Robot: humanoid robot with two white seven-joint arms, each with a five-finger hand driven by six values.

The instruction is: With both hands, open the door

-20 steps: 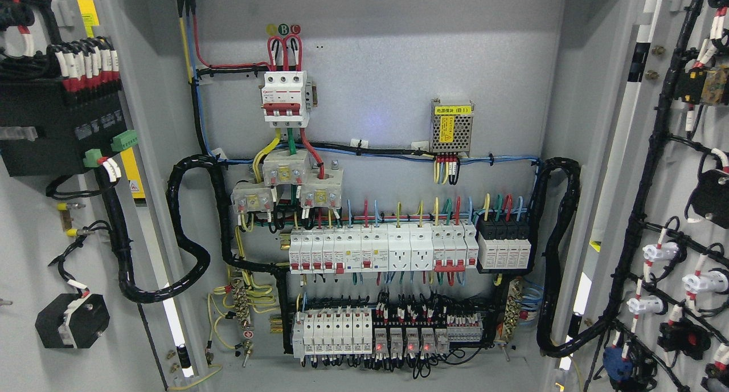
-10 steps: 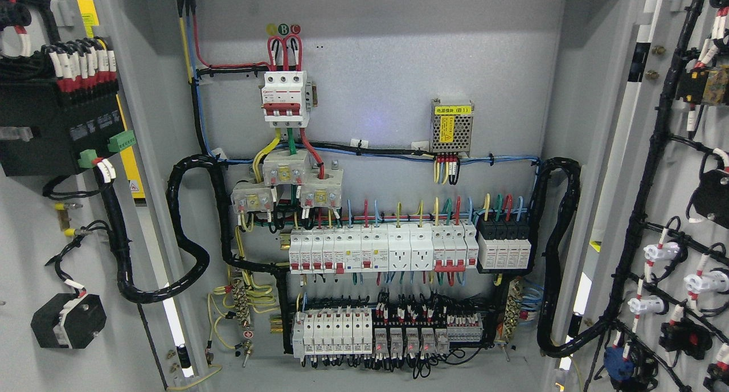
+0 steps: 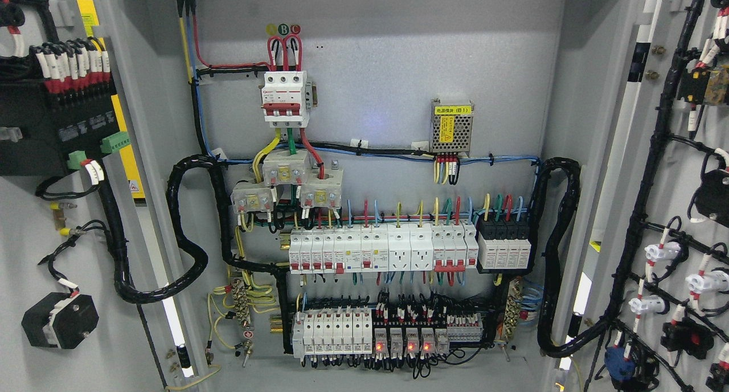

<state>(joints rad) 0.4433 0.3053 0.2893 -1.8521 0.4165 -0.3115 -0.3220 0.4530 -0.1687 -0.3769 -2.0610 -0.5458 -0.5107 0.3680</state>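
An electrical cabinet stands with both doors swung open. The left door [image 3: 34, 255] shows its grey inner face at the picture's left, carrying a black terminal block [image 3: 54, 124] and a black knob body [image 3: 60, 321]. The right door [image 3: 683, 181] shows at the picture's right, with black cable harness and white and black switch backs. Between them the grey back panel [image 3: 387, 67] is fully in view. Neither of my hands nor any arm shows in the head view.
On the back panel sit a red-and-white main breaker [image 3: 285, 98], a small power supply with a yellow label [image 3: 451, 127], rows of white breakers [image 3: 376, 252] and relays with red lights [image 3: 398, 341]. Thick black cable looms [image 3: 188, 255] loop from each door to the panel.
The left door has swung further outward to the left; its terminal block and knob body have shifted left. The right door has moved slightly to the right.
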